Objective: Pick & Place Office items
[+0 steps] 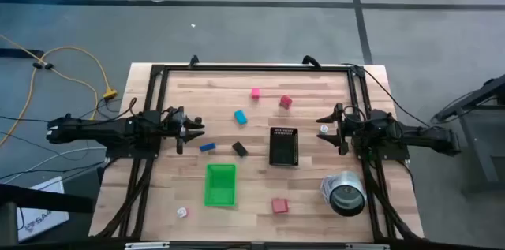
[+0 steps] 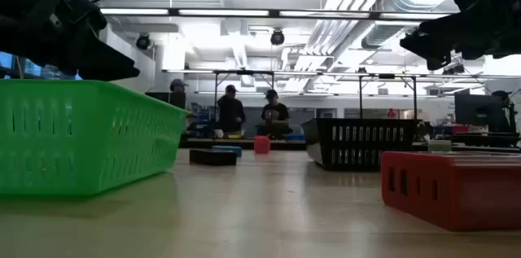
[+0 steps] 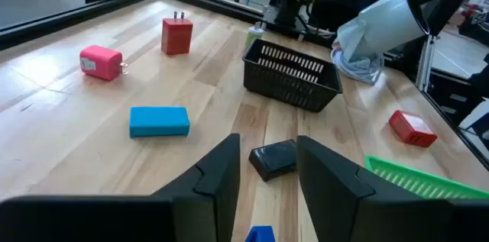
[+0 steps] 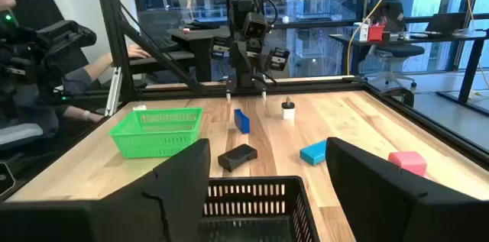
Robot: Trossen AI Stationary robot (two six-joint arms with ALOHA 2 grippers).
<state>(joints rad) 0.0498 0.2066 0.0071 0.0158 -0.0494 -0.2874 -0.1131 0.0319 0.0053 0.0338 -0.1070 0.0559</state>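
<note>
The office items lie spread over the wooden table: a pink block [image 1: 256, 92], a red block [image 1: 285, 102], a light blue block [image 1: 240, 117], a dark blue block [image 1: 207, 147], a black block [image 1: 239, 149], a second red block [image 1: 279, 205] and a small white piece [image 1: 182, 212]. My left gripper [image 1: 193, 128] hovers at the table's left side, open by a narrow gap, with the black block [image 3: 273, 158] on the table beyond its fingers. My right gripper [image 1: 323, 128] hovers open at the right side, beside the black basket [image 4: 252, 196], with nothing between its fingers.
A bright green tray [image 1: 221, 184] stands near the front, left of centre. The black mesh basket [image 1: 283, 146] stands in the middle. A shiny silver can [image 1: 344, 193] lies at the front right. A dark frame [image 1: 252, 67] runs along the table's edges. People sit beyond the far edge.
</note>
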